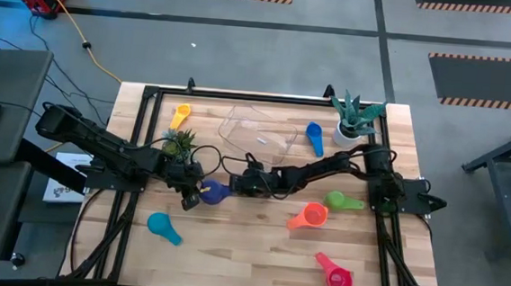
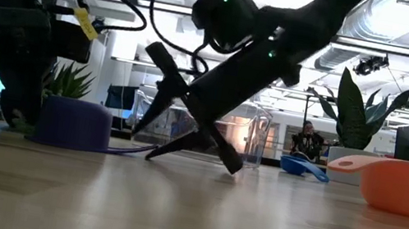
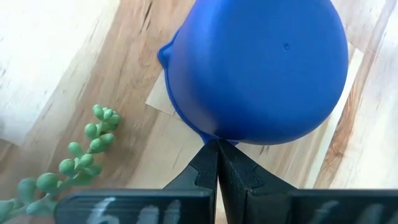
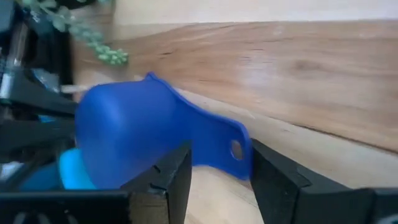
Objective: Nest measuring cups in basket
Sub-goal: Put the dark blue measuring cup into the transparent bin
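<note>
Blue plastic is the matter in hand: the dark blue measuring cup (image 1: 214,193) sits mouth-down on the bench (image 1: 257,251), left of centre and nearer than the basket (image 1: 258,132), with both arms converging on it. The left gripper (image 1: 193,195) has its jaws pressed together at the bowl's left rim, seemingly pinching that rim, as the left wrist view shows. The cup's long axis runs left to right; its handle (image 4: 224,149) points right, toward the right gripper (image 1: 237,183), whose jaws stand apart and straddle the handle, one finger (image 4: 171,180) on each side without clearly touching it.

So the coming move turns on this: the handle lies straight between the right jaws, which need only close to take the cup, most likely as a hand-over from left to right. The right arm reaches far across from its base at the right edge, stretched low over the bench, its wrist tilted steeply downward in the low view. The left arm comes in from the left edge, bent down over the cup beside a small green plant (image 1: 179,141).

The basket lies at the far middle and appears empty. Other cups lie scattered: yellow cup (image 1: 180,115), blue cup (image 1: 315,136), light blue cup (image 1: 163,227), orange cup (image 1: 308,217), green cup (image 1: 342,201) and red cup (image 1: 335,274).
</note>
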You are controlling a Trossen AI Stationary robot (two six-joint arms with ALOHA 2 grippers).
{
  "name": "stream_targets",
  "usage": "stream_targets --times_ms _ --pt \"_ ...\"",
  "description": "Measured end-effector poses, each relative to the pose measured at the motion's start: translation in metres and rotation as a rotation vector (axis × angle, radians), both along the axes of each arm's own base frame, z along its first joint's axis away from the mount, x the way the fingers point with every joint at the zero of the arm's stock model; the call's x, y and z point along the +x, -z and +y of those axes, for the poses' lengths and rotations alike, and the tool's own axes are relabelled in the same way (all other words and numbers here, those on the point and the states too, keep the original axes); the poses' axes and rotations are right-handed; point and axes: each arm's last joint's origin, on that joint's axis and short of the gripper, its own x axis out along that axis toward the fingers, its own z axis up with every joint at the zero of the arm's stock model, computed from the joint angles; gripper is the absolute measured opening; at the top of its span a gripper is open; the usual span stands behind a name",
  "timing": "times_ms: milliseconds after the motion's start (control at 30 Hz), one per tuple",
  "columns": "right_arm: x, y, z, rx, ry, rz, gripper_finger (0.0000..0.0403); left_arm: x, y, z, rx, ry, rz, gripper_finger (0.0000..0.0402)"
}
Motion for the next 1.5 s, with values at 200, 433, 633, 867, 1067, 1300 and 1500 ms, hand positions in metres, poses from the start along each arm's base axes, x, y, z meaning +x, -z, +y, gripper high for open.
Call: stream_targets --times_ms 200,433,633,867,1067,1300,1500 --pt "0.001 0.0 0.0 -0.004 -0.003 -0.015 0.0159 0.0 0.0 0.0 -0.001 -0.001 -0.002 0.0" --pt "0.0 0.002 -0.003 0.005 -0.016 0.006 0.0098 0.0 0.0 0.0 -0.001 -0.001 -0.002 0.0" --pt "0.0 -0.001 -0.002 -0.006 -0.056 -0.007 0.001 0.0 0.0 -0.002 -0.082 0.037 0.017 0.0" --pt "-0.011 -0.042 -0.007 -0.1 -0.262 -0.02 0.0004 0.002 -0.033 -0.005 -0.369 0.16 -0.004 0.0" --pt "-0.054 -0.111 -0.008 -0.326 -0.483 0.083 0.0002 -0.014 -0.102 -0.004 -0.419 0.198 -0.326 0.0" --pt "-0.098 -0.17 0.021 -0.869 -0.544 0.145 0.0001 -0.058 -0.157 0.021 -0.108 -0.185 -0.793 0.0" --pt "-0.078 -0.143 0.057 -1.291 -0.809 0.211 0.0001 -0.087 -0.172 0.031 -0.041 -0.392 -0.964 0.0"
